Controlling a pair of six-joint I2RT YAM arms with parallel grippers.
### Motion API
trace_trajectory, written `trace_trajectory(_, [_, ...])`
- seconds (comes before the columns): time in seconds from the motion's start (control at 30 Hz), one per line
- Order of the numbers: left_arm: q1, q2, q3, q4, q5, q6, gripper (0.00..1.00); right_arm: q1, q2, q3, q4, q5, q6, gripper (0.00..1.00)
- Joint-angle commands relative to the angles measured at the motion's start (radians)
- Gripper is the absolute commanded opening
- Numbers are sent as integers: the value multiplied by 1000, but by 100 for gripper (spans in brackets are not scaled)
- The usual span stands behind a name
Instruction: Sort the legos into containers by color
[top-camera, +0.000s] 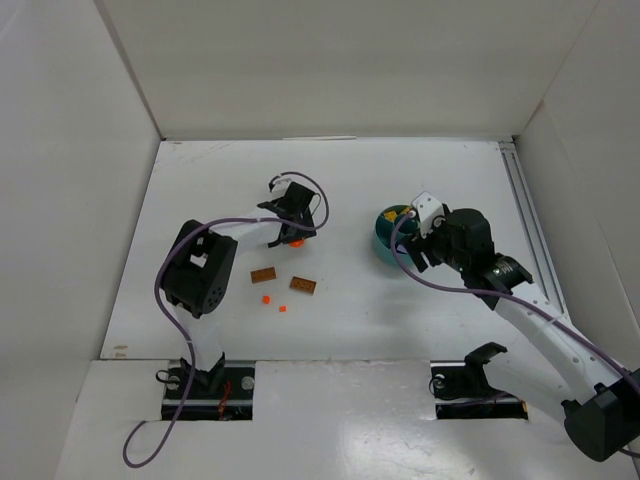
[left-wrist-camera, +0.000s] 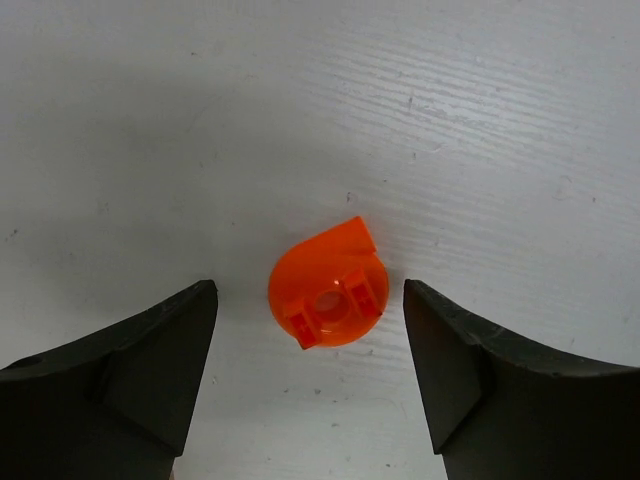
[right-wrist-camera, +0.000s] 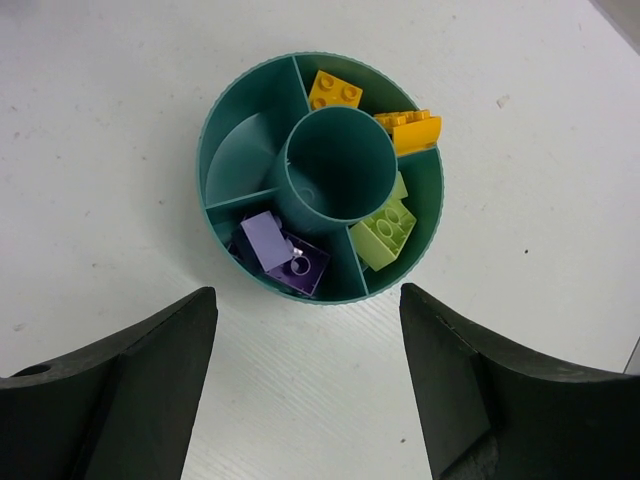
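Straddling a rounded orange lego (left-wrist-camera: 328, 297) on the white table (left-wrist-camera: 150, 120), the left gripper (left-wrist-camera: 308, 292) has its fingers spread and touches neither side. The right gripper (right-wrist-camera: 305, 293), also spread, hangs over the teal tub (right-wrist-camera: 225, 110) at upper centre. The tub's wedges hold yellow bricks (right-wrist-camera: 335, 90) at top, lime bricks (right-wrist-camera: 385, 232) at lower right and purple bricks (right-wrist-camera: 285, 255) at bottom.

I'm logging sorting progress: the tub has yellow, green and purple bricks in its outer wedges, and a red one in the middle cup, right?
Not quite: the right wrist view shows the middle cup empty. The yellow bricks, green bricks and purple bricks do lie in the outer wedges of the tub.
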Motion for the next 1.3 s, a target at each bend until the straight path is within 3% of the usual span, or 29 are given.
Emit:
trace_trajectory(0.0, [-9,19,50,-58,-41,-19,71,-7,-19,-8,10,14,-6,78])
trace_trajectory(0.1, [-9,43,60,-49,-12,-19,67,-7,-9,-17,19,14,-6,78])
trace_trajectory(0.23, [-9,53,60,-49,8,-19,53,-7,-9,-17,19,14,-6,78])
trace_trajectory(0.27, [-9,53,60,-39,8,-19,44,-7,-9,-17,19,14,-6,78])
trace_trajectory(0.4, [-9,42,60,-39,30,-19,32,-17,-9,-17,19,14,-6,78])
trace_trajectory(0.67, [-9,-27,49,-7,119,1,25,-17,0,-17,29,-22,-26,78])
trace_trajectory(0.9, [-9,-147,-9,45,230,21,21,-17,-9,-37,76,-142,-57,78])
trace_trajectory(1.0, [-9,-214,-38,91,275,21,21,-17,3,-46,128,-271,-80,80])
trace_trajectory(1.13, [-18,-314,-89,180,368,-11,21,6,66,-69,274,-413,104,80])
trace_trajectory(1.27, [-70,-408,-114,243,352,-68,21,75,153,-104,519,-443,348,80])
